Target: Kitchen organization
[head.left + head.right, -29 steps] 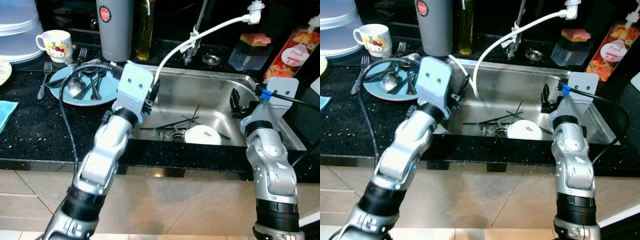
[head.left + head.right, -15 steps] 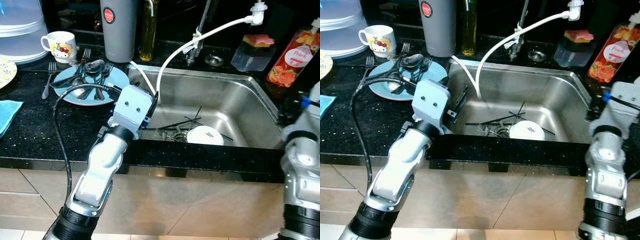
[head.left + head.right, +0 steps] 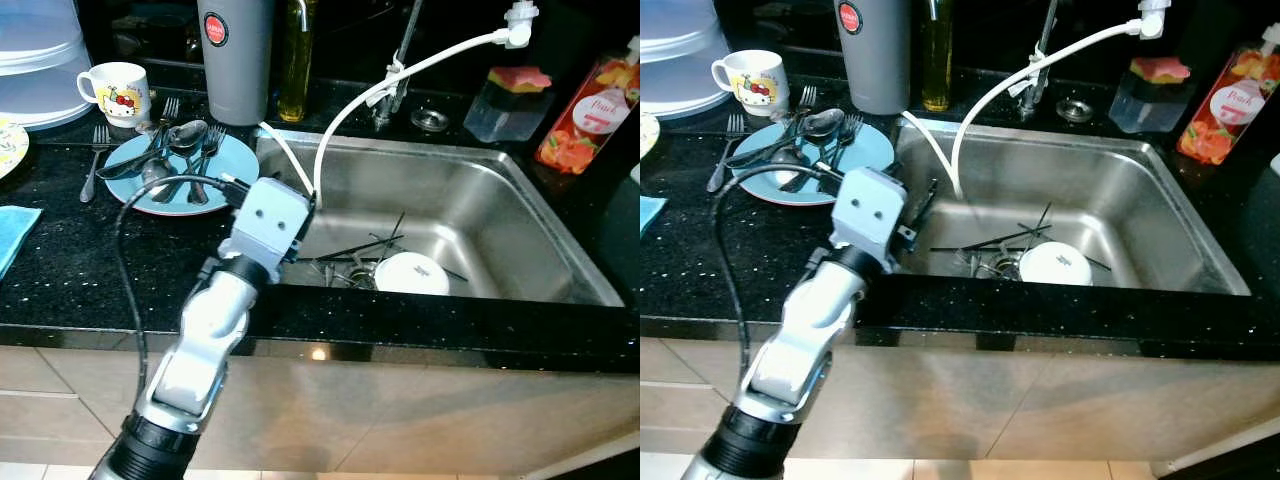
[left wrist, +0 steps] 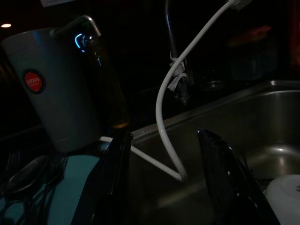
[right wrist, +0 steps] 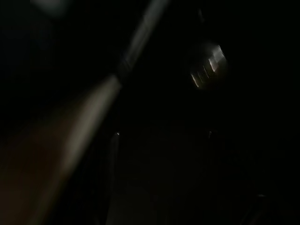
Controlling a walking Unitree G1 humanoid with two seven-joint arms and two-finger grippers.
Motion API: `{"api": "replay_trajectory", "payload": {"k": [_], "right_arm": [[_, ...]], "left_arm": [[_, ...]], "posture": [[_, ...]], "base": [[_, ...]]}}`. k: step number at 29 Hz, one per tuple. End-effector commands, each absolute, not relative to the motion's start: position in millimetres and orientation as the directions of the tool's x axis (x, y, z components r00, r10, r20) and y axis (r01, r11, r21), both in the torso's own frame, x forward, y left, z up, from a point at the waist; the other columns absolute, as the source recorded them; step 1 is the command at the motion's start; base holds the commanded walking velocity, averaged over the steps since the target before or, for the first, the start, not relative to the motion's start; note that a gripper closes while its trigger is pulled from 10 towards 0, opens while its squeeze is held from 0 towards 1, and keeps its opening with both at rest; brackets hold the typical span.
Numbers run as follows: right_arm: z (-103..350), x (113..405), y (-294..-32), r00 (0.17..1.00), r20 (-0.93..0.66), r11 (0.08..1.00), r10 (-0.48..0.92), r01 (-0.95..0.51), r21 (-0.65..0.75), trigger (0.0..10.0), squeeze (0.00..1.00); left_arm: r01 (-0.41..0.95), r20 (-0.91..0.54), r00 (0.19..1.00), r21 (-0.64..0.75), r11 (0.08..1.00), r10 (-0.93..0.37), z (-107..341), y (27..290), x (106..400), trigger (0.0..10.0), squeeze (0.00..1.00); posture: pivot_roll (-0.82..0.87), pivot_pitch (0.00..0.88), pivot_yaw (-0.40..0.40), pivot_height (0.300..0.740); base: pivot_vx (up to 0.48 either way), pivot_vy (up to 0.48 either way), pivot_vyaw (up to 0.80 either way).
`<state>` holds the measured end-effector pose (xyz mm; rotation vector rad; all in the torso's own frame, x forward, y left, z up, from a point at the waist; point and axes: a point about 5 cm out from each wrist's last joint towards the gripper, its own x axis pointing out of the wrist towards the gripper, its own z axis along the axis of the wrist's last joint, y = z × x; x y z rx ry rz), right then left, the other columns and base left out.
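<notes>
The left gripper (image 4: 164, 183) hangs over the sink's (image 3: 520, 195) left rim, its two black fingers (image 4: 112, 178) spread wide with nothing between them. Through the gap, the left wrist view shows the white hose (image 4: 164, 117) looping down from the tap (image 4: 174, 70) into the basin.

In the bottom of the sink lies a white bowl (image 3: 412, 272), upside down as far as I can tell, beside a few dark chopsticks (image 3: 360, 245) and forks (image 3: 335, 268) near the drain.

On the black counter (image 3: 80, 260) to the left of the sink sits a light-blue plate (image 3: 232, 158) piled with spoons and forks (image 3: 178, 155). One more fork (image 3: 90, 165) lies on the counter just beside the plate. Behind the plate stands a white mug (image 3: 115, 88) with a cartoon print, and next to it a tall grey canister (image 3: 235, 60) bearing a round red label whose writing is too small to read. A bottle of yellow oil (image 3: 296, 60) stands just to the canister's right.

At the far right a red-orange bottle (image 3: 590, 120) carries a label reading "Peach", with a clear sponge holder (image 3: 510, 100) near it. A blue cloth (image 3: 12, 232) lies at the left edge.

The right wrist view is nearly black; whether the right gripper is spread or closed cannot be told.
</notes>
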<state>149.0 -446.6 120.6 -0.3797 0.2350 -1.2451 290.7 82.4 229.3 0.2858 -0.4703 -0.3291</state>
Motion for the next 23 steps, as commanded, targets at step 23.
{"api": "replay_trajectory", "payload": {"k": [23], "right_arm": [[-102, 61, -269, 0.285, -0.917, 0.960, -0.279, 0.112, -0.257, 10.0, 0.00]], "left_arm": [[0.242, 0.407, 0.836, 0.331, 0.912, -0.369, 233, 78, 296, 10.0, 0.00]], "posture": [[0.16, 0.056, -0.084, 0.740]], "base": [[0.000, 0.000, 0.00]]}}
